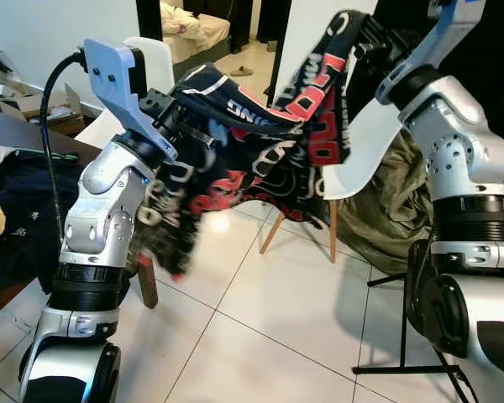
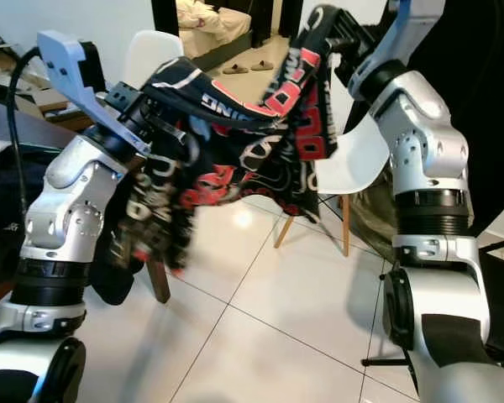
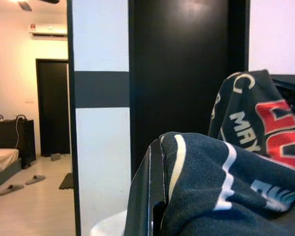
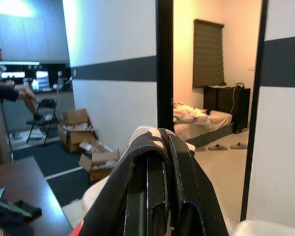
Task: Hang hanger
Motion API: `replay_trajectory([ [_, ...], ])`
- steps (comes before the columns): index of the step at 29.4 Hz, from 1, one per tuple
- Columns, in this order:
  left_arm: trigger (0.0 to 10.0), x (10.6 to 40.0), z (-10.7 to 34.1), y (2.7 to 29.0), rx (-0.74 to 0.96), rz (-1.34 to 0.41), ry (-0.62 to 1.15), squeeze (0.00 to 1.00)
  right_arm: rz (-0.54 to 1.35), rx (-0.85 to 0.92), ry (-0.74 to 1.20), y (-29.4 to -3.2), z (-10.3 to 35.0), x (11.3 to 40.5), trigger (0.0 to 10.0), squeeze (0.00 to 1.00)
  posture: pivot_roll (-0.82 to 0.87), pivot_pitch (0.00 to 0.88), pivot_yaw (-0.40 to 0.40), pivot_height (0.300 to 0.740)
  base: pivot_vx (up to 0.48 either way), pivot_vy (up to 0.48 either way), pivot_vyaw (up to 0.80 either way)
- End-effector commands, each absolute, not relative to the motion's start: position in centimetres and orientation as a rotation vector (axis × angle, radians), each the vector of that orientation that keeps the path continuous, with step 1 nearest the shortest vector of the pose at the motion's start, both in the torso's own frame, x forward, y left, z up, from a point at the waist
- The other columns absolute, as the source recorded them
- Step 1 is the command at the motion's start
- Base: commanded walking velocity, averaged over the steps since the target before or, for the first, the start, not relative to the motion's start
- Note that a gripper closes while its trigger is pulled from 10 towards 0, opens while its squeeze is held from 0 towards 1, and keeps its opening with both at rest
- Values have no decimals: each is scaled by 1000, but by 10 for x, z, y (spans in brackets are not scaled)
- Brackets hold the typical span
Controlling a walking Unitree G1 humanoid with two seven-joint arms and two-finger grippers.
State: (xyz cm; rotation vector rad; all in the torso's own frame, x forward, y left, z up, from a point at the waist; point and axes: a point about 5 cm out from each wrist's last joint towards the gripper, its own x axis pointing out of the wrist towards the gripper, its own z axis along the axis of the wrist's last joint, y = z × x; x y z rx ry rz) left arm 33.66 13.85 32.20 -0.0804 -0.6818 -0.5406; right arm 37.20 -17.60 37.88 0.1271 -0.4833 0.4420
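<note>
Left eye view: both arms are raised and stretch a dark garment (image 1: 260, 155) printed with red and white lettering between them, above the tiled floor (image 1: 260, 336). The left hand (image 1: 172, 109) grips one end of the cloth near a white chair (image 1: 155, 50); the right hand (image 1: 365, 38) holds the other end higher up, in front of a second white chair (image 1: 365, 155). No hanger can be made out under the cloth. An olive fabric heap (image 1: 386, 210) lies behind the right arm, and a dark surface (image 1: 17, 134) with clothes stands at the left.

Right eye view: the same garment (image 2: 244, 143) sags in the middle and hangs down beside the left arm.

Left wrist view: the left hand's black fingers (image 3: 150, 196) are narrow, pinched against the draped cloth (image 3: 226, 187), with a black-and-white wall (image 3: 101, 113) beyond.

Right wrist view: the right hand's fingers (image 4: 155, 196) are close together with dark fabric (image 4: 123, 182) folded over them. Beyond are a bed (image 4: 201, 120), cardboard boxes (image 4: 88, 142) and a seated person (image 4: 10, 91).
</note>
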Motion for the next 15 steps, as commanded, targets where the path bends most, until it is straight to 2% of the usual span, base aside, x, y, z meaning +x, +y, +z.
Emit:
replay_trajectory([
  [1, 10000, 336, 327, 135, -72, -541, -712, 0, 427, 119, -523, -178, 382, 368, 0, 0, -60, 0, -36, 740, 0, 0, 0],
  [5, 10000, 344, 342, 148, 39, -435, -768, 0, 381, 142, -561, -189, 382, 366, 0, 0, -63, 0, -13, 740, 0, 0, 0],
  [6, 10000, 343, 361, 162, 156, -374, -820, 0, 368, 141, -561, -192, 378, 365, 0, 0, -54, 0, -15, 740, 0, 0, 0],
  [11, 10000, 339, 378, 172, 224, -359, -862, 0, 370, 133, -544, -192, 370, 365, 0, 0, -40, 0, -21, 740, 0, 0, 0],
  [15, 10000, 324, 431, 187, 280, -385, -1001, 0, 353, 145, -527, -190, 354, 367, 0, 0, -10, 0, -23, 740, 0, 0, 0],
])
